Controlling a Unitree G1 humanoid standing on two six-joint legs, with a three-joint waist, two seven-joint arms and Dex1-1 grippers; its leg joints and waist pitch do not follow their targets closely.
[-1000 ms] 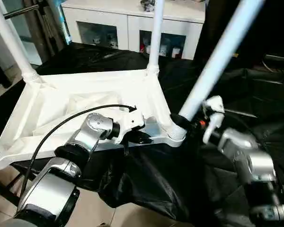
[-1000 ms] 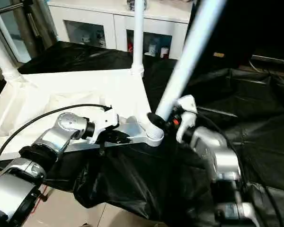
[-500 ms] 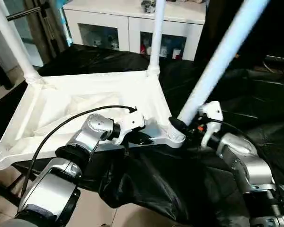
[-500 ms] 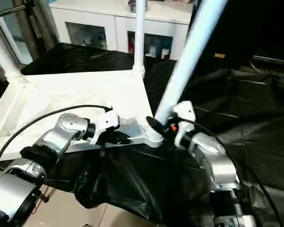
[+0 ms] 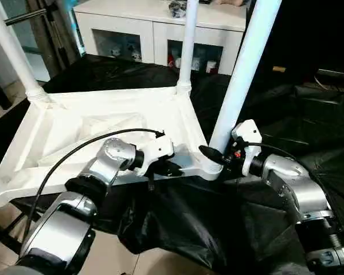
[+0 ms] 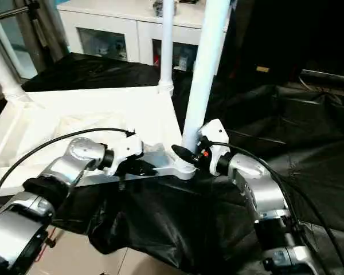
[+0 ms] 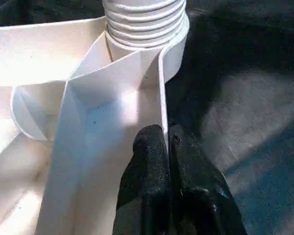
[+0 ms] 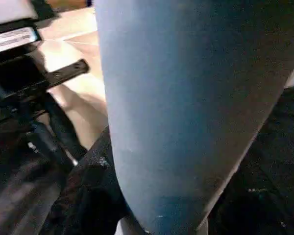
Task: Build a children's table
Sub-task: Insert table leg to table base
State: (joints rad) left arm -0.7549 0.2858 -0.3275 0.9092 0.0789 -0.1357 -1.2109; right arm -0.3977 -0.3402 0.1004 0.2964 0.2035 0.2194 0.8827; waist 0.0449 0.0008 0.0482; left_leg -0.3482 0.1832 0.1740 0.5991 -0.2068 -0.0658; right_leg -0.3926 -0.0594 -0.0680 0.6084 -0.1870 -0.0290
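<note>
Nearest, the left pincer (image 7: 165, 147) is clamped together on the thin near rim of the tabletop (image 5: 86, 129), one black finger on each side of the wall, just short of the near right corner socket (image 5: 209, 168). The right pincer (image 5: 218, 156) sits at the base of the near leg (image 5: 241, 69), one black finger curving round the leg just above that socket; the pincer is clamped on the leg. That leg stands in the socket, close to upright, its top cut off by the frame edge. The tabletop lies underside up on a black sheet (image 5: 286, 114) covering the desk, ribs showing. Farther back, a far leg (image 5: 186, 40) stands in the far right corner, and a left leg (image 5: 11, 48) rises at the far left corner, both cut off above. Beyond, a white cabinet (image 5: 155, 31) with glass fronts; contents too small to make out.
</note>
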